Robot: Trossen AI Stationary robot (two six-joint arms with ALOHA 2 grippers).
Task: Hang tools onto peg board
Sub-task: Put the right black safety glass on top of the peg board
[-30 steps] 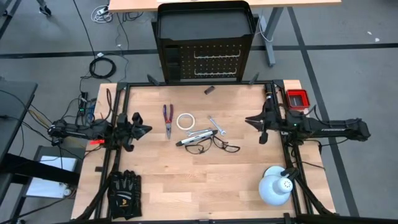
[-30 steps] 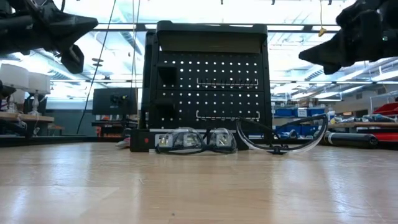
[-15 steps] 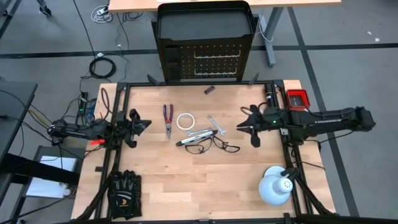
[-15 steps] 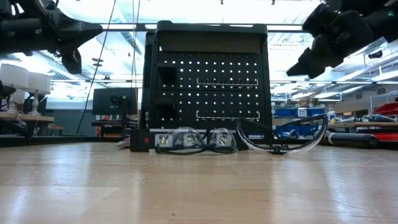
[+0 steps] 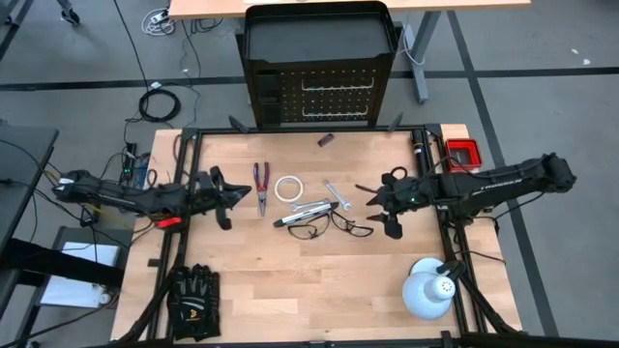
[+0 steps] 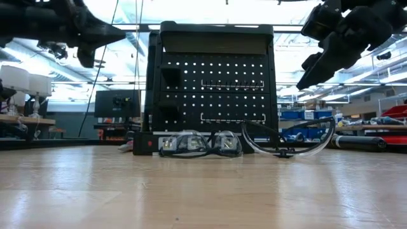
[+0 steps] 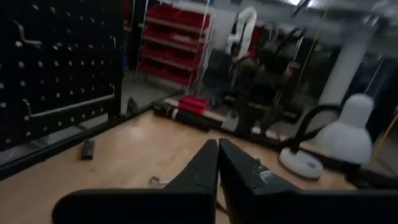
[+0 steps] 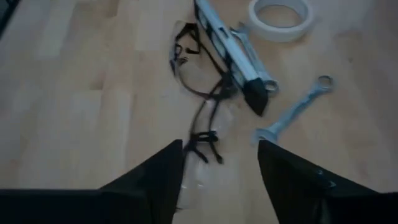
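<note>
Mostly, the low view hid the flat tools: only the glasses (image 6: pixel 287 141), the level bar and the pliers' end showed before the peg board (image 6: pixel 213 89). From above, the board (image 5: pixel 319 68) stood at 12 o'clock beyond the table (image 5: pixel 242 290). Pliers (image 5: pixel 260 186), tape roll (image 5: pixel 287 188), wrenches (image 5: pixel 337 196) and level bar (image 5: pixel 295 216) lay mid-table. The right gripper (image 5: pixel 380 205) hovered with fingers spread (at 3 o'clock of the glasses). The left gripper (image 5: pixel 228 193) had its fingers together, holding nothing. The writing "WEN" was readable.
</note>
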